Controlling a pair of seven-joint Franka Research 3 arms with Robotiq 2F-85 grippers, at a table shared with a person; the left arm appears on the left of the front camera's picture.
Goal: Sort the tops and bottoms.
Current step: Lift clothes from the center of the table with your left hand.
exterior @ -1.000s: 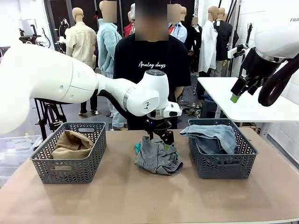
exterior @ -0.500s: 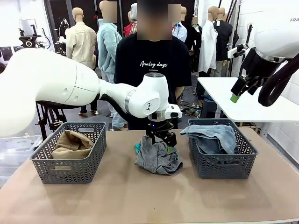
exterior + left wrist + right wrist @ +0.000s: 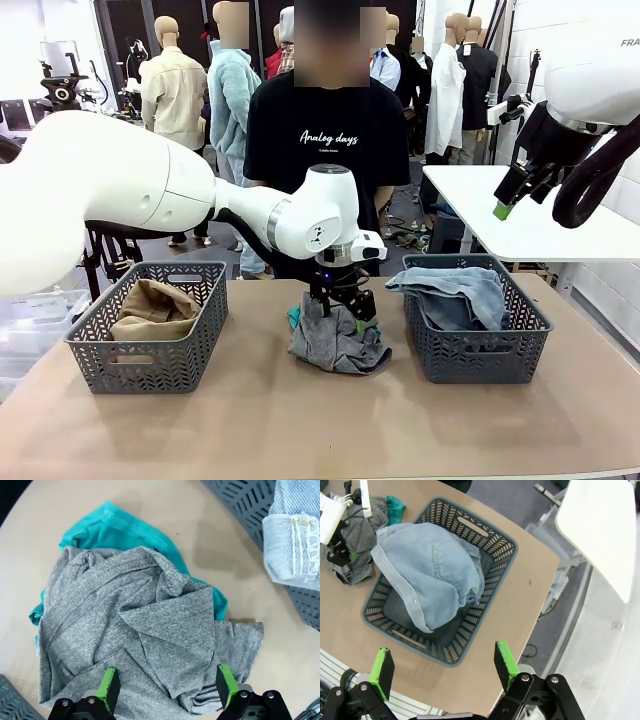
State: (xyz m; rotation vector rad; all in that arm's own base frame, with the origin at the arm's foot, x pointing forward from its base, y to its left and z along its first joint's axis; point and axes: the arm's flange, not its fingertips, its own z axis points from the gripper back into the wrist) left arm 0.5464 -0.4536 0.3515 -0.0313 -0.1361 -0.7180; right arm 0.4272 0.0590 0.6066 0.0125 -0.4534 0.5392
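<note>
A crumpled heather-grey tee (image 3: 336,345) lies mid-table on top of a teal-green tee (image 3: 293,317). My left gripper (image 3: 343,308) hangs just above the pile, open. In the left wrist view its green fingers (image 3: 109,687) straddle the grey tee (image 3: 135,640), with the teal tee (image 3: 120,527) poking out behind. The tan khaki top (image 3: 150,308) fills the left basket (image 3: 150,372). Faded denim bottoms (image 3: 450,290) lie in the right basket (image 3: 480,362). My right gripper (image 3: 512,195) is held high at the right, open, looking down on the denim (image 3: 430,575) with nothing between its fingers (image 3: 505,660).
A person in a black tee (image 3: 325,150) stands at the far side of the table. A white side table (image 3: 530,225) stands at the back right. Bare tabletop (image 3: 300,430) stretches along the near edge.
My left gripper has sunk a little lower onto the grey tee and its wrist has turned slightly. The right arm has stayed still.
</note>
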